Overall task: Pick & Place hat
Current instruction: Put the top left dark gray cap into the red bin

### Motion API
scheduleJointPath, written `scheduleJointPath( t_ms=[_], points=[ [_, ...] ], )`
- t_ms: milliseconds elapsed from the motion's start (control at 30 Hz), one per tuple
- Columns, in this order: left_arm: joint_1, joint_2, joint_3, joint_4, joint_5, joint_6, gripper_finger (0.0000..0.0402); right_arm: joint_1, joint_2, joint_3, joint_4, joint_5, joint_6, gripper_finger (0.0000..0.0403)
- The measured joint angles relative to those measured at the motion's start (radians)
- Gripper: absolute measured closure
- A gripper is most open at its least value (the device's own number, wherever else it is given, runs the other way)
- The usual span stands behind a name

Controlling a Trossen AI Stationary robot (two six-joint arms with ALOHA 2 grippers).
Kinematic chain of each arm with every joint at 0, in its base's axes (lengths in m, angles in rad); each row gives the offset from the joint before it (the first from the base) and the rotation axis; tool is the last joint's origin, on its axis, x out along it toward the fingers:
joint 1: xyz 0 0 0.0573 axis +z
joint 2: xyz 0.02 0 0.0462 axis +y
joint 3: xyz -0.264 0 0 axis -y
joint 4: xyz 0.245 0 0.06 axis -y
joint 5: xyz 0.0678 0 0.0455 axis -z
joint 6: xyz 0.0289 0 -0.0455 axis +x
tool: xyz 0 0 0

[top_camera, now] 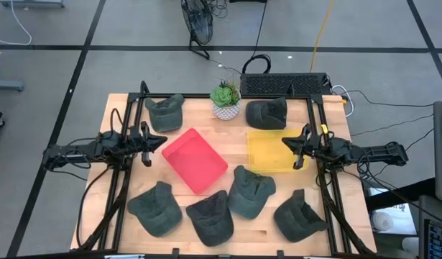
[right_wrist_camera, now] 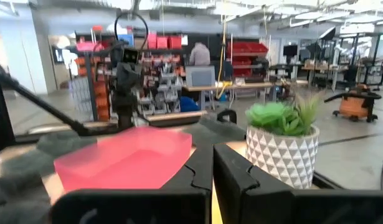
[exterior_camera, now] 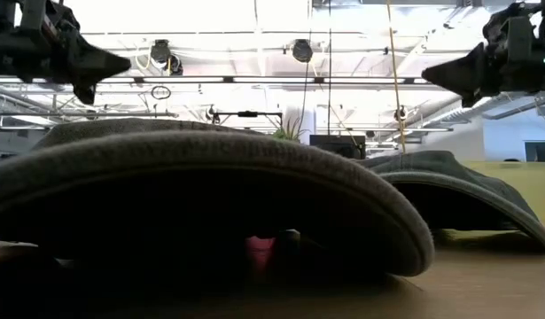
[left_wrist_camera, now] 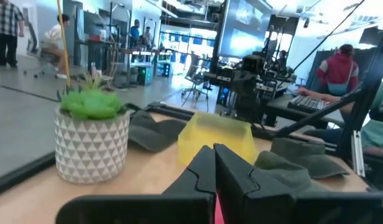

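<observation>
- Nearest the low camera, a dark cap fills most of the frame, its brim arched over the wooden table; a second cap is seen just behind it on the right.
- Six dark green caps are spread across the table in the overhead view: one at the back left, one at the back right, and four along the front edge.
- A red tray is set at an angle in the middle of the table, with a yellow tray just to its right; the front cap second from the right is overlapped onto the yellow tray's front edge.
- A potted plant in a white patterned pot is placed at the back centre, between the two rear caps.
- The left gripper is held above the table's left side, near the red tray's left corner, its fingers pressed together with nothing between them.
- The right gripper is held over the yellow tray's right end, its fingers likewise closed on nothing.
- No cap is touched by either gripper.
- People are seen at desks in the room beyond the table.
</observation>
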State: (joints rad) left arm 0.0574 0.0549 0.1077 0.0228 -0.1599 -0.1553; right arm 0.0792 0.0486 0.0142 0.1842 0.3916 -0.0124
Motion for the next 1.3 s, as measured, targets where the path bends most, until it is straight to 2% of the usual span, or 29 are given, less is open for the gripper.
scheduleJointPath(
  t_ms=[133, 300, 467, 633, 733, 867, 1000, 1167, 1300],
  points=[
    [0.000, 0.066, 0.090, 0.005, -0.052, 0.030, 0.0393, 0.000, 0.000, 0.000, 0.090, -0.001, -0.024, 0.0403],
    [0.000, 0.221, 0.241, -0.040, -0.151, 0.096, 0.0398, 0.000, 0.000, 0.000, 0.171, -0.002, -0.034, 0.0403],
    [0.022, 0.421, 0.446, -0.202, -0.244, 0.128, 0.0392, 0.000, 0.000, 0.000, 0.171, -0.003, -0.034, 0.0403],
    [0.090, 0.621, 0.658, -0.397, -0.250, 0.103, 0.0396, 0.001, 0.000, 0.000, 0.173, -0.005, -0.030, 0.0403],
    [0.156, 0.735, 0.787, -0.538, -0.249, 0.080, 0.0388, 0.001, 0.001, 0.000, 0.174, -0.044, -0.027, 0.0403],
    [0.268, 0.874, 0.941, -0.731, -0.203, 0.071, 0.0395, 0.002, 0.001, 0.000, 0.173, -0.085, -0.009, 0.0403],
    [0.375, 1.002, 1.035, -0.864, -0.122, 0.113, 0.0393, 0.001, 0.002, 0.000, 0.159, -0.084, -0.003, 0.0403],
    [0.510, 1.143, 1.065, -0.986, 0.011, 0.203, 0.0361, 0.002, 0.002, 0.000, 0.131, -0.084, -0.003, 0.0403],
    [0.585, 1.254, 1.065, -1.013, 0.029, 0.281, 0.0346, 0.002, 0.002, 0.000, 0.117, -0.084, 0.004, 0.0403]
  ],
)
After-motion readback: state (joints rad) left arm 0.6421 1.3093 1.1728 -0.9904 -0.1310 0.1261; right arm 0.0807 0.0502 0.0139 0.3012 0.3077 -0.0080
